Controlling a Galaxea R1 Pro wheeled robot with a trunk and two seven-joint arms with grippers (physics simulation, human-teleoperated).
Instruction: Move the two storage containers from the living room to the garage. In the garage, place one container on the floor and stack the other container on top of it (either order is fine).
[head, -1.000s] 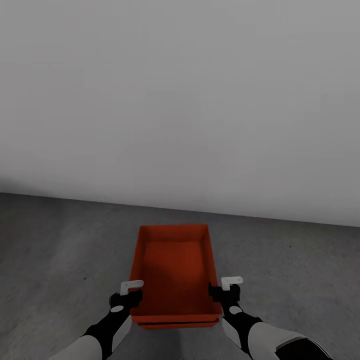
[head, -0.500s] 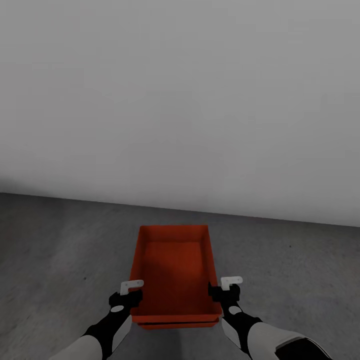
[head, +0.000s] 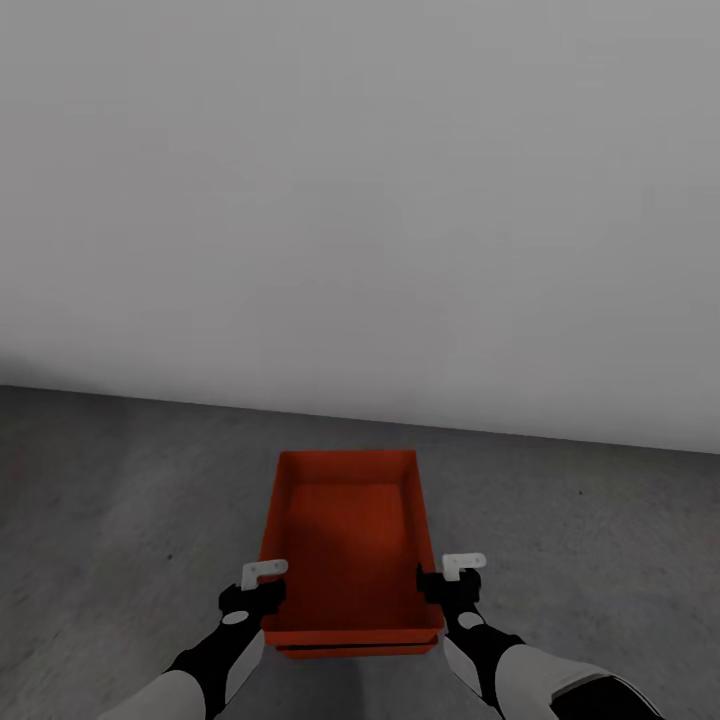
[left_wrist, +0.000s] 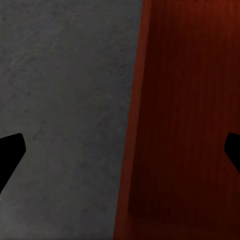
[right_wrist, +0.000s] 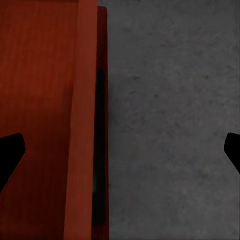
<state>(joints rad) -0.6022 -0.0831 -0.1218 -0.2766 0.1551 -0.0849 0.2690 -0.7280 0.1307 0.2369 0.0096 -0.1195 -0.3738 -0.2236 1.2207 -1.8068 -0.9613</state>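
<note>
Two storage containers (head: 348, 540) sit stacked on the floor (head: 120, 500) by the grey wall (head: 360, 200): rigid, light-looking, best gripped by the long side walls. Left gripper (head: 262, 580) and right gripper (head: 450, 575) straddle those walls, fingers spread wide, grasping nothing.

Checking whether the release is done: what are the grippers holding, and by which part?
Nothing. The left gripper and right gripper are wide open, each straddling a side wall of the top container.
</note>
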